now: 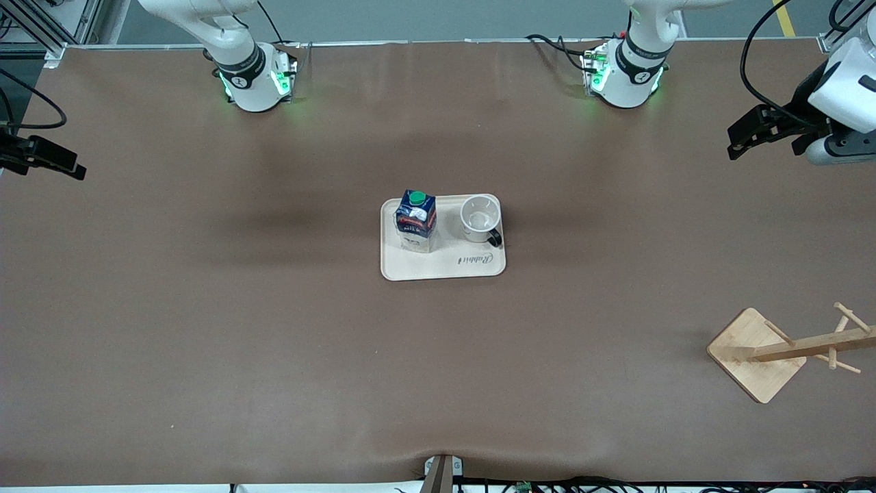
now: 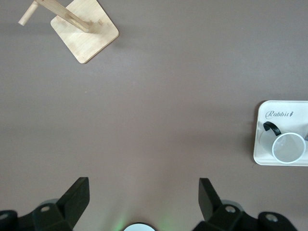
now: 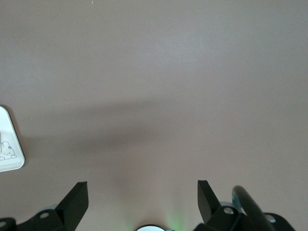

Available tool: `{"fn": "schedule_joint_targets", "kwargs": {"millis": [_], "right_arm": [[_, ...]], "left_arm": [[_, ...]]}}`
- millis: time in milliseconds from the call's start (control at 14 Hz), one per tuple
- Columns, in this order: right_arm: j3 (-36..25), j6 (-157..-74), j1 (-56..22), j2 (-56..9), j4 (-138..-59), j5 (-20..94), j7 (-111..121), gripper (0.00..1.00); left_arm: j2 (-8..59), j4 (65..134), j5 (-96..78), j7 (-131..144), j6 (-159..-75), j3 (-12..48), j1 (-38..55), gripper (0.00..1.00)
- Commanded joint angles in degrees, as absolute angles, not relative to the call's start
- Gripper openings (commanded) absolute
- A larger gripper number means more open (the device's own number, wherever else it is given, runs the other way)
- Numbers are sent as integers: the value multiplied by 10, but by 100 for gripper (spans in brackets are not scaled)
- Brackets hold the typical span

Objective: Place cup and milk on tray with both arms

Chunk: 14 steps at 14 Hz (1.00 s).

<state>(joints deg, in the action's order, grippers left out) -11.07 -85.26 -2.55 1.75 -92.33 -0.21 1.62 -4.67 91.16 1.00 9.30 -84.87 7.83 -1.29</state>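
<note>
The left gripper [image 1: 739,140] and right gripper [image 1: 68,166] hang high at their ends of the table, fingers apparently spread wide, empty.

Cream tray [image 1: 417,270] — white cup [image 1: 479,218], black-handled

- Table covering [image 1: 205,308]: brown, matt, smooth sheet with slight ripples at the camera-side edge.
- Tray [image 1: 445,267]: cream, smooth, plastic-looking, low sheen.
- Cup [image 1: 480,218]: white, glossy, ceramic-looking; black handle.
- Milk [image 1: 415,220]: printed carton, paperboard-looking, slight gloss; green plastic-looking cap.
- Rack [image 1: 759,352]: pale, unpainted wood, visible grain, matt.
- Left gripper [image 2: 143,202], right gripper [image 3: 142,202]: black, matt, plastic-looking fingers.
- Arm casings [image 1: 848,82]: white, glossy, smooth.
</note>
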Motion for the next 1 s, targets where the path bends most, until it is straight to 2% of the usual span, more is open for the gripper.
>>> {"fn": "schedule_joint_targets", "kwargs": {"millis": [0, 929], "right_arm": [[-100, -834, -18, 16, -873, -5, 25, 100], [-98, -815, -33, 18, -875, 2, 29, 100]], "left_arm": [[-60, 920, 3, 91, -846, 79, -16, 100], [-48, 899, 11, 92, -844, 79, -13, 100]]}}
